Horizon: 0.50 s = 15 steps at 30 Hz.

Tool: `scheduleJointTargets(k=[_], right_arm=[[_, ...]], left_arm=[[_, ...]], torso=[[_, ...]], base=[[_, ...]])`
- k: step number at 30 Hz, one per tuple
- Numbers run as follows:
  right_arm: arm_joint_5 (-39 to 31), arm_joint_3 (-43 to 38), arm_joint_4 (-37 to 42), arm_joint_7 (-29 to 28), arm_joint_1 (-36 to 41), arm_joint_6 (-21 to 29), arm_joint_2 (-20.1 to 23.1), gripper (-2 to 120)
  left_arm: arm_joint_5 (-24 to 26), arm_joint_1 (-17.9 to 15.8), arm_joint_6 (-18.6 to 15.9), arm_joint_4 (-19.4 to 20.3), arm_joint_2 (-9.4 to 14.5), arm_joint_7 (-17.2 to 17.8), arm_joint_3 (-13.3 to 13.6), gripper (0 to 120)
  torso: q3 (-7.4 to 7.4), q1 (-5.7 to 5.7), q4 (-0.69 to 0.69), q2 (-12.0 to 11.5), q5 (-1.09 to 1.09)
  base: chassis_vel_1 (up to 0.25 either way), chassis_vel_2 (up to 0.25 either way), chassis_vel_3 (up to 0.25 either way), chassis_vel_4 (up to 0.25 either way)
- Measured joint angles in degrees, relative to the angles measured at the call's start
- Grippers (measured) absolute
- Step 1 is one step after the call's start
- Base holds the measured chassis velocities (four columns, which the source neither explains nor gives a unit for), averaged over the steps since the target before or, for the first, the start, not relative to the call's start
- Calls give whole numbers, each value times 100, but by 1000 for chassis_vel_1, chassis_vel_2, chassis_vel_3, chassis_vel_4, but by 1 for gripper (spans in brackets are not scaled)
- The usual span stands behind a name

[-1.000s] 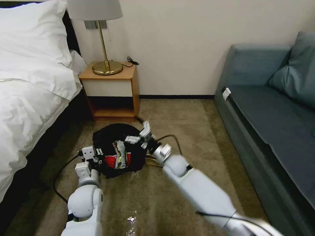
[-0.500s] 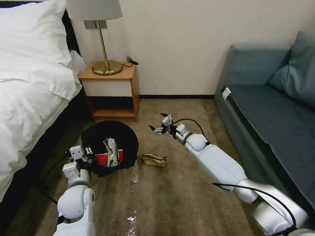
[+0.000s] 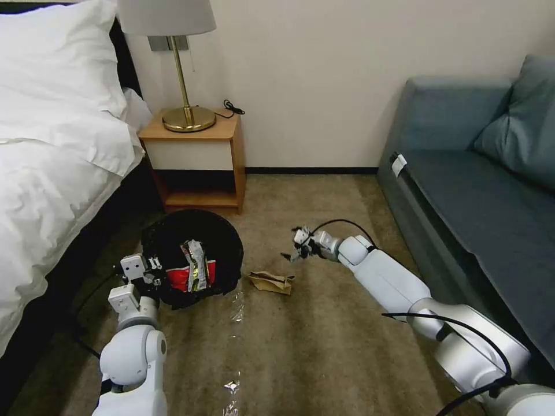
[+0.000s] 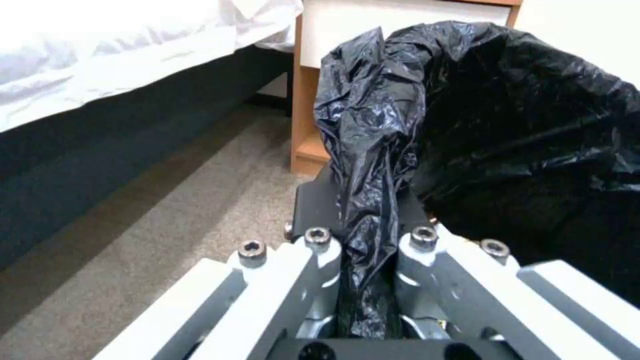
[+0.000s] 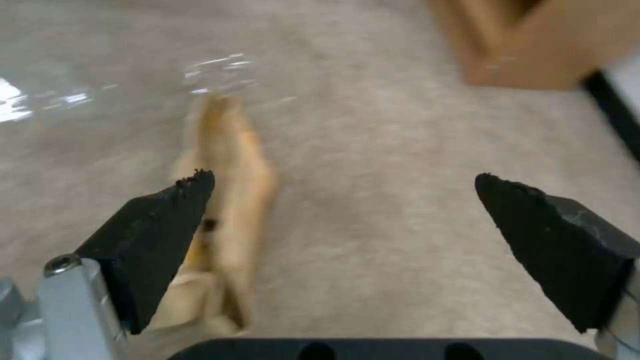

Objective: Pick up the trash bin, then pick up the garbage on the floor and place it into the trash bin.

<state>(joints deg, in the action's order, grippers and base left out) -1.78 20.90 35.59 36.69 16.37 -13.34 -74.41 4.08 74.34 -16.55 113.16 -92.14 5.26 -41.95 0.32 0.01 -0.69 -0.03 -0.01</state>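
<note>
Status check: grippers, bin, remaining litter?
Left gripper shut on trash bin liner; wrapper and red packet inside. Right gripper open above carpet beside brown paper bag. Clear plastic film on floor. Nothing in the way.

bed (image 3: pixel 52 173), nightstand (image 3: pixel 196 156), lamp (image 3: pixel 173 58), sofa (image 3: pixel 480 190)

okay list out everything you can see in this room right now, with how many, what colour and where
trash bin: one, black liner, carpet by the nightstand
packet: one, red and white, in the bin
wrapper: one, in the bin
paper bag: one, brown, carpet beside the bin
plastic film: clear, carpet near the bin
nightstand: one, wooden, against the wall
lamp: one, brass, on the nightstand
bed: one, white
sofa: one, blue-grey
left gripper: shut on the bin's liner
right gripper: open, above the carpet beyond the paper bag
</note>
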Motion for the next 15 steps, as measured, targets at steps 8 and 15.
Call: scheduleJointTargets(k=[8, 15], right_arm=[[105, 73, -326, 520, 116, -226, -194, 100], [205, 39, -798, 630, 182, -332, -395, 100]], left_arm=[[-40, -44, 13, -67, 0, 13, 56, 5], [-61, -10, 18, -69, 0, 23, 128, 5]], torso=[[0, 0, 0, 0, 0], [0, 0, 0, 0, -1]], base=[[0, 0, 0, 0], [0, 0, 0, 0]])
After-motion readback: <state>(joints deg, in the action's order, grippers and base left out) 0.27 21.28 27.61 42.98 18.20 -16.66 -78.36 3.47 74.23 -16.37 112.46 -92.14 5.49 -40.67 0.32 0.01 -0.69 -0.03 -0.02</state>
